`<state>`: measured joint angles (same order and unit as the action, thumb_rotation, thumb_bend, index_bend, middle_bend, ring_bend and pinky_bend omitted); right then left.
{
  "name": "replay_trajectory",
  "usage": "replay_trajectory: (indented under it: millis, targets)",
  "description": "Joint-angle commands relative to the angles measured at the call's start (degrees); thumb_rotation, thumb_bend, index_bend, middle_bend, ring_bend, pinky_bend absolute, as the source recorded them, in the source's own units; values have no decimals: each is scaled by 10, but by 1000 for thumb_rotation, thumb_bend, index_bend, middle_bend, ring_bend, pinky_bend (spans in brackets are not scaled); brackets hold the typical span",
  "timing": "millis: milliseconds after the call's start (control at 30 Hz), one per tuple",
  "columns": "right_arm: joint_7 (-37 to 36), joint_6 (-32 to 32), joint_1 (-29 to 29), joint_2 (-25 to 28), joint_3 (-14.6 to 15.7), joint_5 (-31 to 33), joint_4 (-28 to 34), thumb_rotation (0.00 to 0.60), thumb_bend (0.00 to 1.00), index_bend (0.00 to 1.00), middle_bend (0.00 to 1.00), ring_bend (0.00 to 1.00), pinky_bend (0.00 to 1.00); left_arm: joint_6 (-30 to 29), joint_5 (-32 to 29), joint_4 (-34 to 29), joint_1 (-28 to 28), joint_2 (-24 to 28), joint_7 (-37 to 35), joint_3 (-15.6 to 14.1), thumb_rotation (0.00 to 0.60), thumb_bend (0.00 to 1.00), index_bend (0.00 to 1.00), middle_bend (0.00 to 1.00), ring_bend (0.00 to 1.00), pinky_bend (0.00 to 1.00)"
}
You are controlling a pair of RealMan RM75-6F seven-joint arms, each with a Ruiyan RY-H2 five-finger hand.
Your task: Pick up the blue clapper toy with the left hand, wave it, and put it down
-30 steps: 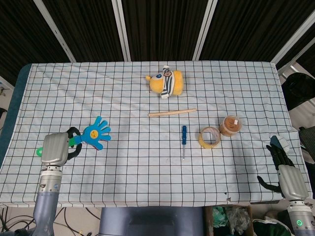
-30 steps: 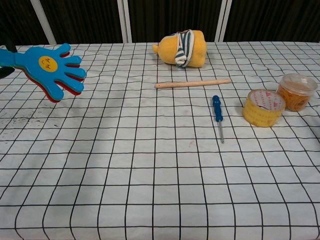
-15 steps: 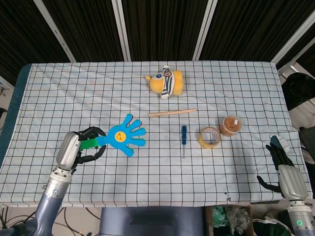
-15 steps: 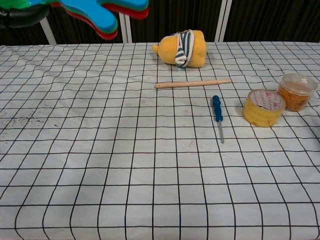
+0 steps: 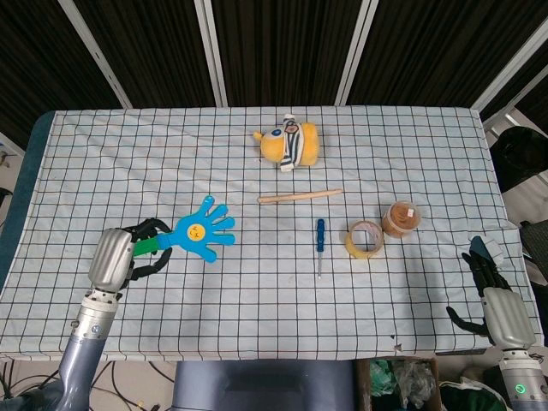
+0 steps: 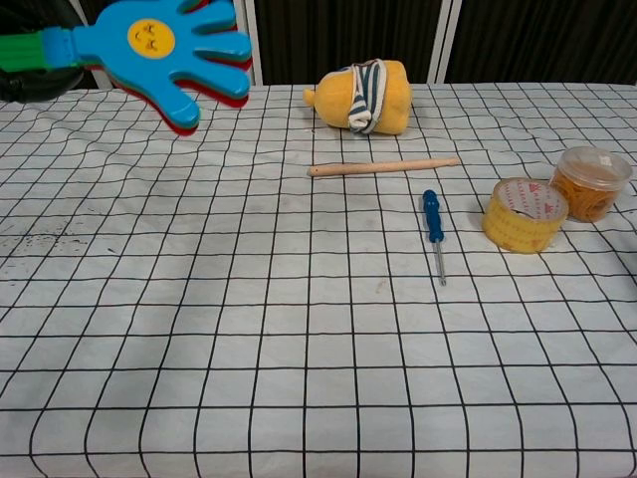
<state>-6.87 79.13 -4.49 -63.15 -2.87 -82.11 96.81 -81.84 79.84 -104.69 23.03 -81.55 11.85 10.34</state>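
Observation:
The blue clapper toy [image 5: 199, 231] is shaped like a spread hand with a yellow smiley face and a green handle. My left hand [image 5: 120, 257] grips that handle and holds the toy in the air above the left part of the table. In the chest view the blue clapper toy [image 6: 164, 45] fills the upper left corner, with red layers behind the blue one, and my left hand [image 6: 35, 78] shows only as dark fingers at the edge. My right hand [image 5: 498, 301] rests off the table's right front corner, fingers apart, holding nothing.
On the checked cloth [image 5: 257, 282] lie a yellow plush toy [image 5: 289, 144], a wooden stick [image 5: 300, 197], a blue-handled screwdriver [image 5: 319, 243], a yellow tape roll [image 5: 364, 239] and a small orange-filled jar [image 5: 400, 219].
The left hand swung the clapper up and rightward from its low spot, then back left and lower than half a second ago. The right hand has stayed still.

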Motion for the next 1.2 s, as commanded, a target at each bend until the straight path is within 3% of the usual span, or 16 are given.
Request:
replay_trajectory:
  millis: [33,133,233,300,367,467,567,733,967,1067,1133,1200]
  targets:
    - [0,0,0,0,0,0,0,600,223,0,0,0,155,-11,-173,-42,-6,-7,269,25,600,581,741,780,682,901]
    - [0,0,0,0,0,0,1,600,222,0,0,0,155,-18,-200,-56,-1,-12,310,27,600,582,742,781,682,901]
    - [0,0,0,0,0,1,1,600,223,0,0,0,155,-15,-173,-61,-1,-20,267,27,600,581,743,782,683,901]
    - [-1,-1,0,1,-1,2,1,600,222,0,0,0,155,-3,-139,-62,-3,-23,202,23,600,581,741,782,683,901]
    - [-1,0,0,1,-1,2,2,600,222,0,0,0,155,27,-26,-59,-7,-21,-18,13,600,580,739,782,683,901]
    - [-1,0,0,1,-1,2,2,600,223,0,0,0,154,10,65,-12,-9,-21,-146,-1,600,580,738,781,682,900]
    - [-2,0,0,2,-1,3,2,600,223,0,0,0,154,-17,131,30,-7,-27,-214,-12,600,580,738,781,682,900]
    - [-1,0,0,2,-1,2,2,600,223,0,0,0,155,-45,189,73,1,-33,-266,-21,600,580,738,781,683,900]
    - [-1,-2,0,2,-1,4,3,600,223,0,0,0,154,-47,193,105,3,-31,-237,-24,600,579,740,781,683,902]
    - [-1,-2,0,2,-1,5,3,600,223,0,0,0,154,-44,176,108,-2,-31,-189,-19,600,578,745,784,686,913]
    - [0,-3,0,2,-1,5,3,600,223,0,0,0,155,-26,105,96,-18,-26,-73,-4,600,578,746,785,687,917]
    - [0,-4,-1,2,-1,6,4,600,224,0,0,0,155,-9,31,47,-27,-19,38,9,600,578,746,785,687,919]
